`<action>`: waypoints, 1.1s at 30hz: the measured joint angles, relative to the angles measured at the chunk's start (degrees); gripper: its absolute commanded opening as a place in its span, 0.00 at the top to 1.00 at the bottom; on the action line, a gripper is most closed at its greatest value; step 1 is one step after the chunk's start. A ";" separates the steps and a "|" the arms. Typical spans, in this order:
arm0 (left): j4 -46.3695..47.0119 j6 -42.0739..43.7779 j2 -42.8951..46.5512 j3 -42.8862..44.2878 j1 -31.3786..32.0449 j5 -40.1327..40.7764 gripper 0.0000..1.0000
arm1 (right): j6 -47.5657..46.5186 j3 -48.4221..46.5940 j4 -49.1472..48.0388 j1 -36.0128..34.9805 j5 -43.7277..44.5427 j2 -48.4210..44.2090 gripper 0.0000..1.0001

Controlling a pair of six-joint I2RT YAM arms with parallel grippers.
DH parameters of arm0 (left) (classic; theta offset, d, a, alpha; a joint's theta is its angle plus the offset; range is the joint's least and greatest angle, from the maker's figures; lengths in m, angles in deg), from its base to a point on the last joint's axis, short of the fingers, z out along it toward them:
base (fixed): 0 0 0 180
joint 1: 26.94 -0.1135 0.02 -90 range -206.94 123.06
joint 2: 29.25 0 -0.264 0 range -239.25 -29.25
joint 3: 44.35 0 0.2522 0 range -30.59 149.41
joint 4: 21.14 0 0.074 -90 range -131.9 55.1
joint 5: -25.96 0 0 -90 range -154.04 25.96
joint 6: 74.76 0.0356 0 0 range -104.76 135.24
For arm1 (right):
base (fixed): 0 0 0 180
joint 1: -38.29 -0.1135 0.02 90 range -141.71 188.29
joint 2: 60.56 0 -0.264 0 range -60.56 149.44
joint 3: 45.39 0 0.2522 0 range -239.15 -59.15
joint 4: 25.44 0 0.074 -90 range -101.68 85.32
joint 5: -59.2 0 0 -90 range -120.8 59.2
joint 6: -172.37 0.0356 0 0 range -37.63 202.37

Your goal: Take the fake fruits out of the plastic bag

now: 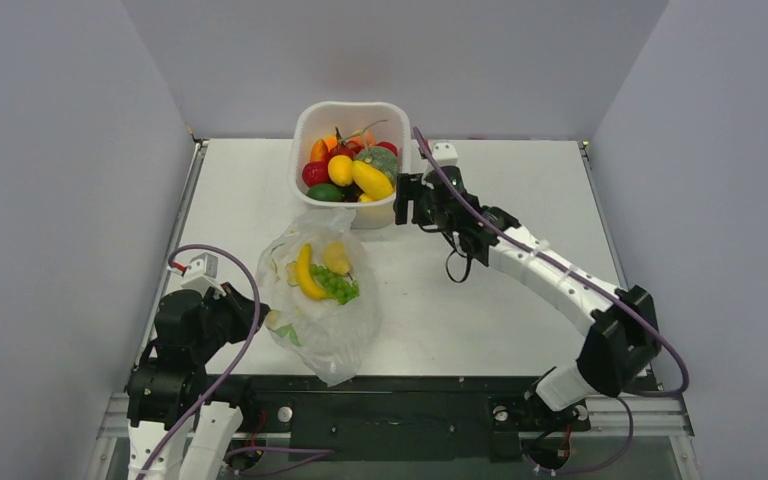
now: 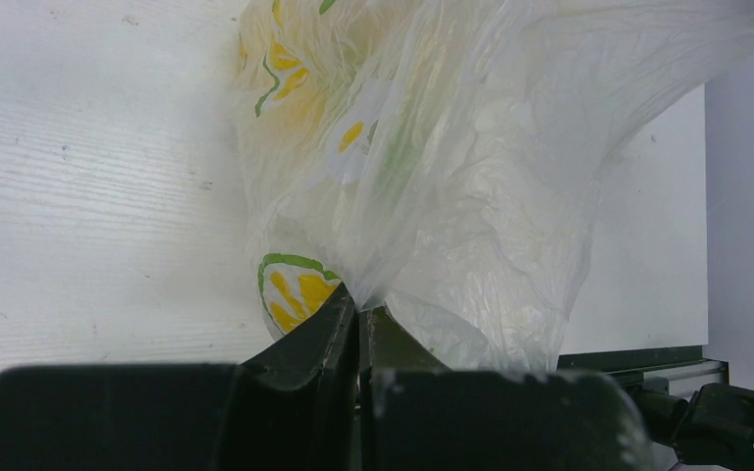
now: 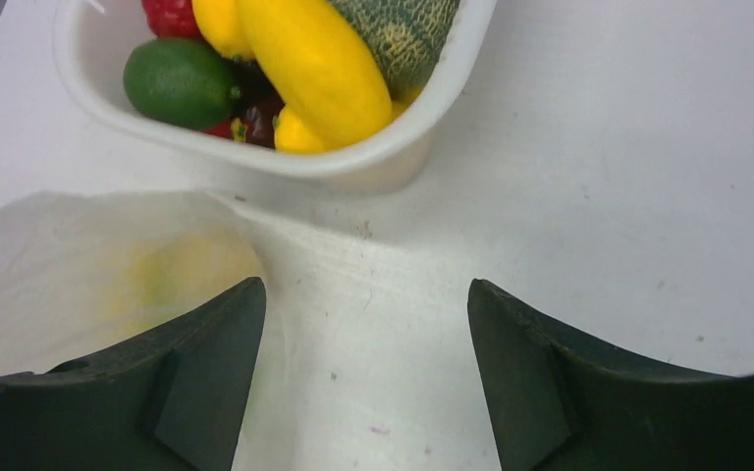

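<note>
We have the plastic bag (image 1: 332,335) lying on the white table (image 1: 520,300) in front of the left arm, its far end reaching up to the white tub (image 1: 304,135). The fake fruits (image 1: 336,258) are inside the bag, bunched in its far half: a banana (image 1: 305,272), a green grape bunch (image 1: 337,287) and a roundish yellow one. The left gripper (image 2: 358,312) has its jaws pressed together on a fold of the bag's film at the bag's left edge, and the film pulls up taut from the pinch. The right gripper (image 3: 365,294) has its jaws spread wide with nothing between them. It hangs just beside the tub's near right corner, and in its wrist view the bag's edge lies by one finger. We note the tub holds a yellow squash (image 3: 319,64), a lime (image 3: 179,80), a ribbed melon (image 3: 403,29) and some red pieces.
</note>
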 measured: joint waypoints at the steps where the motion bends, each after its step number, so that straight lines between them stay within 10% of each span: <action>1: 0.00 0.02 0.00 0.00 0.00 -0.04 1.00 | 0.24 3.30 -1.25 -0.63 0.28 -2.99 0.30; 15: -0.04 0.09 0.00 -0.13 0.00 -1.81 1.00 | -0.07 31.17 -12.24 -25.53 -0.66 -28.28 0.37; 22: -0.17 -0.50 -0.02 -0.55 0.00 -3.61 1.00 | -3.17 25.07 -15.74 -37.81 3.56 -20.20 0.52; 33: -3.17 -2.89 2.84 -1.49 0.00 -5.38 1.00 | -9.18 12.72 -14.88 -37.97 11.10 -2.93 0.54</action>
